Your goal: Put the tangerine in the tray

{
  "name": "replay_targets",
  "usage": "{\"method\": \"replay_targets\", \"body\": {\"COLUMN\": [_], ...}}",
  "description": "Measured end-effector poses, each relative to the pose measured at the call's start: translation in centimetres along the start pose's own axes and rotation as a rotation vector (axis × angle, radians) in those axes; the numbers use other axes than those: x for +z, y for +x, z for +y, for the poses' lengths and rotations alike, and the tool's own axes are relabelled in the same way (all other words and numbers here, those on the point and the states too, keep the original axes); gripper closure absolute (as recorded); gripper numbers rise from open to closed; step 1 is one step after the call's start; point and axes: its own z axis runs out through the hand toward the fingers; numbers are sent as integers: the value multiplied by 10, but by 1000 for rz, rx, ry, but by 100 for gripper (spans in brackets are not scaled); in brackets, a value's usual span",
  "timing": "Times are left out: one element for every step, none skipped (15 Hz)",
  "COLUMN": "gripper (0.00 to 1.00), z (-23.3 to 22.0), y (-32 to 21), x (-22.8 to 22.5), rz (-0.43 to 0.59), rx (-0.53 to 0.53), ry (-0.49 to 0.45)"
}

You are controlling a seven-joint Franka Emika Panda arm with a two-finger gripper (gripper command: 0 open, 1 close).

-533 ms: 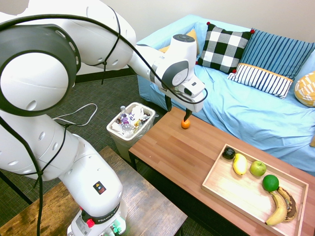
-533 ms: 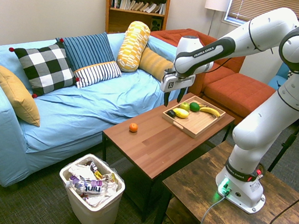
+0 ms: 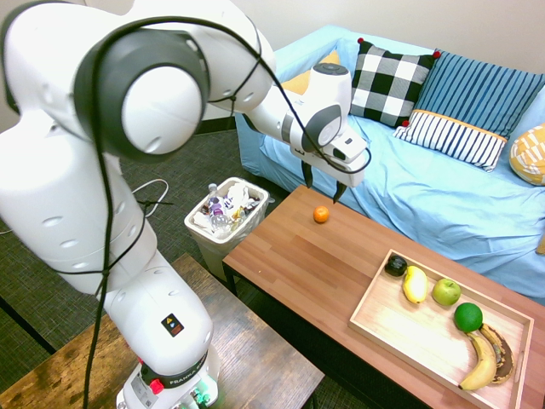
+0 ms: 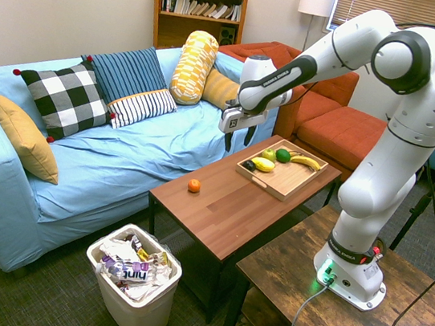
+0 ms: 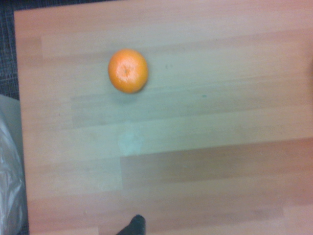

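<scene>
1. First exterior view: Tangerine (image 3: 321, 214) near the middle of the frame, resting on the table (image 3: 289, 247), towards its upper left end. My gripper (image 3: 323, 193) is just above it in the picture, fingers spread, with nothing between them. It has shifted right and slightly up in the frame; a fingertip that overlapped the fruit's top edge half a second ago now shows apart from it. The tray (image 3: 400, 328) sits at lower right, with the fruits inside it unmoved. So the task's own fruit is still to be picked up.

2. Second exterior view: I have swung left in the frame, towards the tangerine, which lies left of centre and hasn't moved. My fingers hang open, up and to the right of it, well apart from it; the tray is further right. I judge this as still the approach: I need to carry on across, then go down with the fingers on either side of the fruit.

3. Wrist view: the tangerine is in full sight on the wood, off centre and untouched. I judge that I must line up better before descending; coming down off-line could send it rolling.
</scene>
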Motion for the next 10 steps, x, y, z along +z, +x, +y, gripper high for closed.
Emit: {"method": "replay_targets", "body": {"gripper": [0,0,0,0,0,0,0,0,0,0], "z": [-17,-34,-51,-65,-76,-85,-93,-99,-105,-109], "y": [2,1,0,-2,-3,-4,-6,-7,-7,-5], "x": [13,25,37,50,63,77,92,107,121,135], "rz": [-8,-19,-25,-25,-23,-20,-15,-6,0,3], "rx": [0,0,4,13,24,38,51,63,78,90], "ry": [1,-2,-7,-19,-34,-51,-67,-82,-95,-107]}}
